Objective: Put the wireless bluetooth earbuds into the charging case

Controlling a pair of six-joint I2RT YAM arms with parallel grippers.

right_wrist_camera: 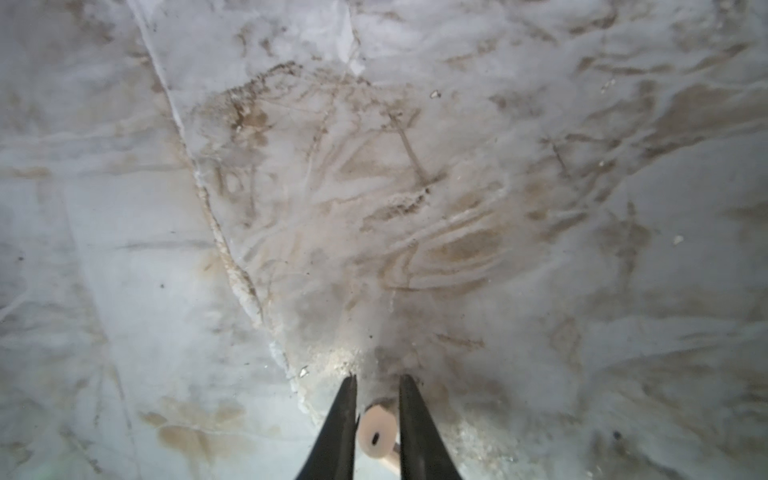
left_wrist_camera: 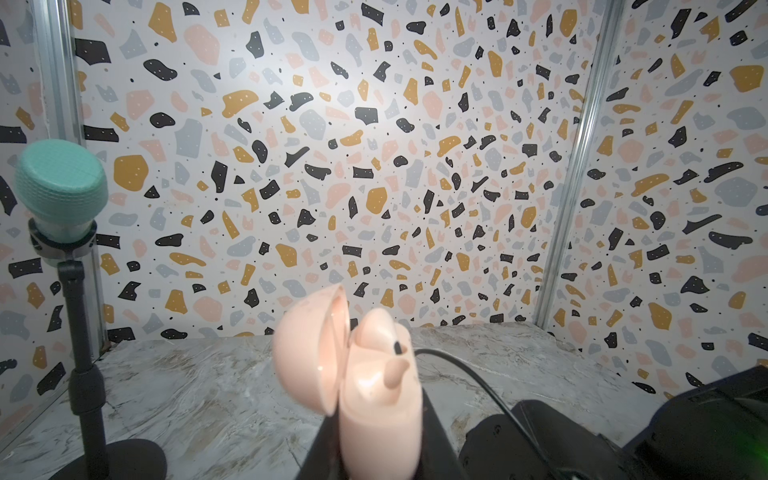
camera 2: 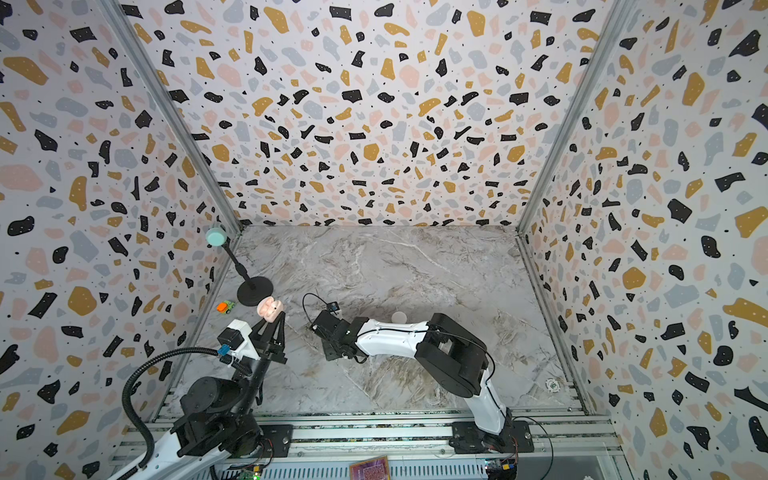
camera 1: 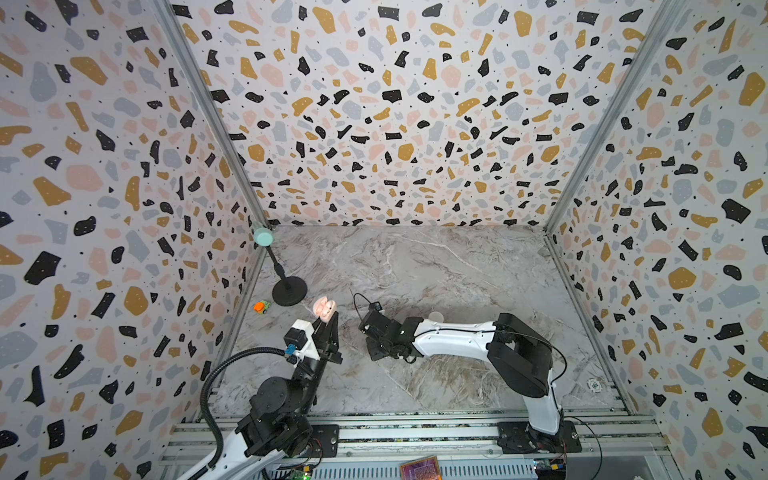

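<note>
The pink charging case [left_wrist_camera: 380,415] is held up off the table with its lid [left_wrist_camera: 307,353] swung open, and my left gripper [left_wrist_camera: 380,453] is shut on its lower body. One pinkish earbud [left_wrist_camera: 395,370] sits in the case. In both top views the case [camera 1: 323,308] [camera 2: 270,309] hangs at the left gripper's tip, left of centre. My right gripper [right_wrist_camera: 376,378] points down close to the marble table. A whitish earbud [right_wrist_camera: 376,430] fills the narrow gap between its black fingers [right_wrist_camera: 343,424], with the stem passing behind one finger.
A black stand [camera 1: 289,291] with a teal head [camera 1: 262,237] rises just behind the case. An orange and green toy [camera 1: 262,306] lies by the left wall. A pale round case [camera 1: 436,316] shows behind the right arm [camera 1: 453,336]. A small white disc [camera 1: 594,384] lies near the right wall.
</note>
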